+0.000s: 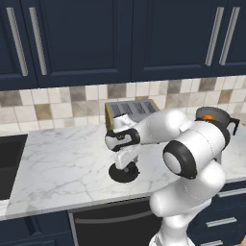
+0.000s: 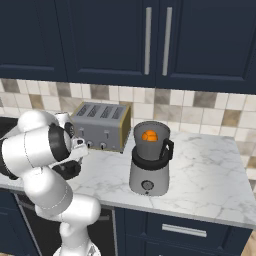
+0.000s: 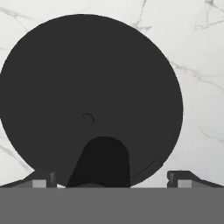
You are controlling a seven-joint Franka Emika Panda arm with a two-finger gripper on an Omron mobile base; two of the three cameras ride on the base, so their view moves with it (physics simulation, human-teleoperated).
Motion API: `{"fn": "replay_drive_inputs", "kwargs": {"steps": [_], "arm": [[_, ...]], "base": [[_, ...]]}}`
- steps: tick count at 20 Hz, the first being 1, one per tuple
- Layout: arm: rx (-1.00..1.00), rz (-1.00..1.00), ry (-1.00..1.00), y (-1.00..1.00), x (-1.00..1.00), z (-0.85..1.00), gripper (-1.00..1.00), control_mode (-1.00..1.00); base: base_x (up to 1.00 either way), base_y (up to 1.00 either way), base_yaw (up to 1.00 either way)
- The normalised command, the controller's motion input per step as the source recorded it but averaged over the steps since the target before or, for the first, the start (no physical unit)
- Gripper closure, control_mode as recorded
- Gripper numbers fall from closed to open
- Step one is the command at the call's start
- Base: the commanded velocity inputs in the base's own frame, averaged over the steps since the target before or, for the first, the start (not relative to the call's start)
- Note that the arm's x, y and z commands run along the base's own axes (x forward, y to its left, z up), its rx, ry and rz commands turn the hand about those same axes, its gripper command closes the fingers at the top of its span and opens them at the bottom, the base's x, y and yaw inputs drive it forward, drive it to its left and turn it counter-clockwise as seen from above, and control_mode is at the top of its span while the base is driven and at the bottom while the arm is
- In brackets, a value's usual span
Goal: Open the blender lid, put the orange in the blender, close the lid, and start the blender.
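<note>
I see the gripper (image 3: 111,179) spread wide just above the blender lid (image 1: 124,173), flat on the tabletop (image 1: 62,158) left of the blender (image 2: 149,160); the orange (image 2: 149,135) sits inside the jar.

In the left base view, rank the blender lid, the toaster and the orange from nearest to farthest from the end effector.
1. Blender lid: flat on the counter, directly under the open end effector.
2. Toaster: behind it, against the backsplash.
3. Orange: far right, inside the blender jar.

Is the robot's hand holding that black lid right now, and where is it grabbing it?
No, nothing is held. The gripper is open just above the blender lid, which lies flat on the counter, fingers either side of its knob.
</note>
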Motion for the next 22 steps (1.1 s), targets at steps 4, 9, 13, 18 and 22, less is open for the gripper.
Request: {"fn": "replay_drive_inputs", "kwargs": {"steps": [4,9,13,18,22], "arm": [[0.05,0.04,-0.02,0.0,-0.18,-0.19,-1.0,-1.0],[0.02,0.05,0.0,0.0,-0.04,-0.24,1.0,-1.0],[0.04,0.03,-0.03,-0.04,-0.08,-0.03,1.0,-1.0],[0.06,0.0,-0.11,-0.19,-0.29,0.0,1.0,-1.0],[-0.01,0.0,-0.01,0.0,-0.06,0.0,1.0,-1.0]], "base": [[0.0,0.0,0.0],[0.0,0.0,0.0],[0.0,0.0,0.0],[0.0,0.0,0.0],[0.0,0.0,0.0]]}}
